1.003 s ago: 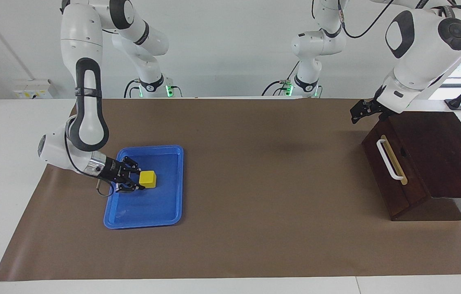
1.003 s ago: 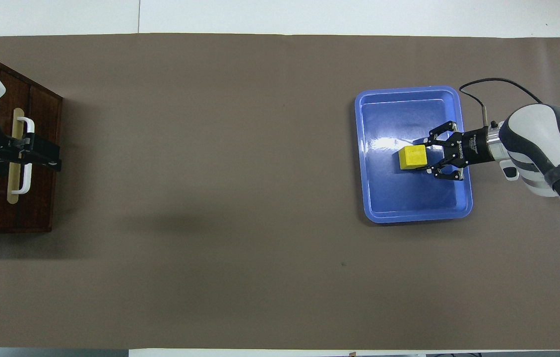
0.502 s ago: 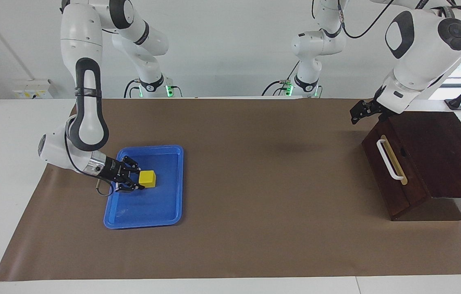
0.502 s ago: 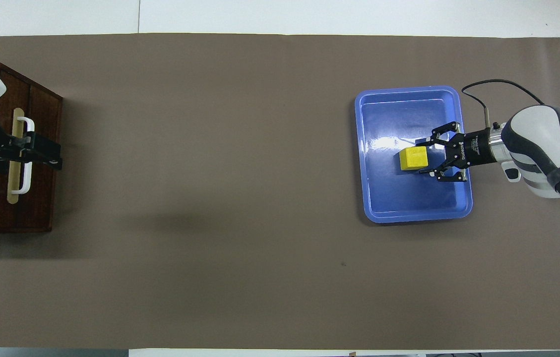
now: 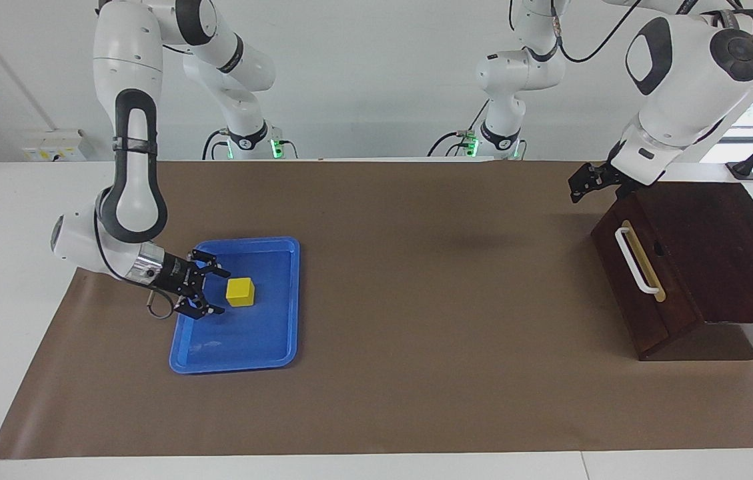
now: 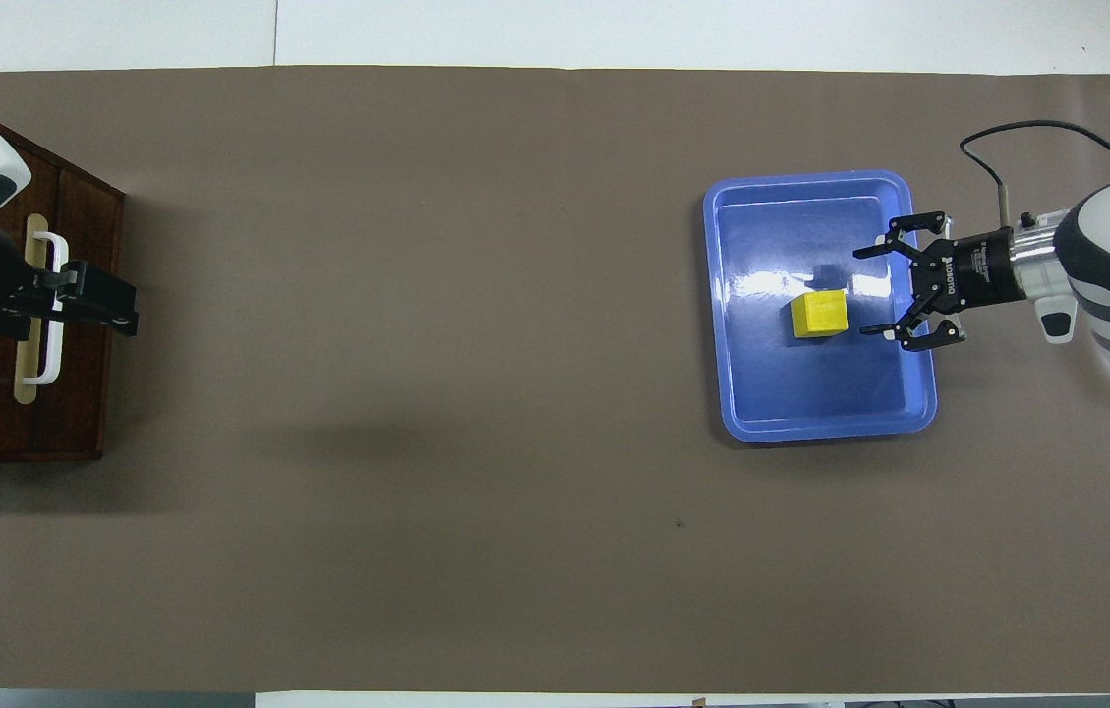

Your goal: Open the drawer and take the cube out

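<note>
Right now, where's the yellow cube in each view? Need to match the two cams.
Facing view: yellow cube sits in the blue tray, lower left of the picture, apart from the open right gripper.
Overhead view: same cube in the tray, right of the picture.
Shared landmark: the drawer's white handle, at the left arm's end.

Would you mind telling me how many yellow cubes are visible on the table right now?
1. The cube sits in the blue tray at the right arm's end of the table, just clear of the open right gripper. The drawer is shut, so its inside is hidden.
</note>
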`<state>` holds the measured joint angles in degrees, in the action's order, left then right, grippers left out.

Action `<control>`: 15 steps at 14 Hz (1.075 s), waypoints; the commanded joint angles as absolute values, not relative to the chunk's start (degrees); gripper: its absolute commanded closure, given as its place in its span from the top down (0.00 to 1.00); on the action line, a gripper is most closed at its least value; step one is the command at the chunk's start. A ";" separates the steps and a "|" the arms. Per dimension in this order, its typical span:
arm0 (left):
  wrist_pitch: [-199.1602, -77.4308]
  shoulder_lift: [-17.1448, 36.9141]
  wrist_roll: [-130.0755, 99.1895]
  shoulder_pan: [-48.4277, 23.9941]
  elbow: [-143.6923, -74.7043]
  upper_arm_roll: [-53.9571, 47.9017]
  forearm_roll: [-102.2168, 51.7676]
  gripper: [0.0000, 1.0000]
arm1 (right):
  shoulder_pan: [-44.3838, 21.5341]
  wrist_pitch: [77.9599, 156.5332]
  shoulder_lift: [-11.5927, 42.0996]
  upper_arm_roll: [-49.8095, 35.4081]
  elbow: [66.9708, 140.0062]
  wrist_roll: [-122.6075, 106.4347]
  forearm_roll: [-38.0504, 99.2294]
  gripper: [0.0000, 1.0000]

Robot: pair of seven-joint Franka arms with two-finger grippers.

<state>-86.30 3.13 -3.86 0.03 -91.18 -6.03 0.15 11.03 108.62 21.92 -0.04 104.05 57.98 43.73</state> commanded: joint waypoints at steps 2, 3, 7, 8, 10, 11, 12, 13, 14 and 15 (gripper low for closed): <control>-86.22 2.29 -3.60 -0.70 -90.97 -5.10 -0.35 1.00 | 9.33 107.14 13.56 -0.35 103.97 59.85 35.80 1.00; -86.22 1.94 -3.60 -0.62 -90.97 -5.10 -0.35 1.00 | 8.10 107.23 11.62 -0.35 103.71 59.59 32.47 1.00; -86.13 1.58 -3.60 0.17 -91.05 -5.10 -0.35 1.00 | 5.36 102.94 8.26 -0.97 97.31 54.43 18.39 1.00; -86.13 1.50 -3.60 0.18 -91.05 -5.10 -0.35 1.00 | 5.27 101.35 7.74 -1.05 95.99 52.23 16.80 1.00; -86.13 1.58 -3.60 0.18 -91.05 -5.10 -0.35 1.00 | 3.79 99.85 5.55 -1.23 94.92 48.01 11.63 1.00; -86.13 1.50 -3.60 0.18 -91.05 -5.18 -0.35 1.00 | 3.00 98.97 4.23 -1.23 94.92 44.16 9.25 1.00; -86.13 1.49 -3.60 0.18 -91.05 -5.19 -0.35 1.00 | 2.47 98.09 2.91 -1.23 94.92 39.16 7.23 1.00; -86.13 1.49 -3.60 0.18 -91.05 -5.19 -0.35 1.00 | 1.76 97.39 1.86 -1.23 95.01 34.24 5.55 1.00; -86.13 1.49 -3.60 0.18 -91.05 -5.10 -0.35 1.00 | 1.58 96.95 0.63 -1.23 95.44 27.75 5.10 1.00; -86.13 1.58 -3.60 0.18 -91.05 -5.18 -0.35 1.00 | 1.41 95.90 -0.52 -1.23 95.97 23.07 4.92 1.00</control>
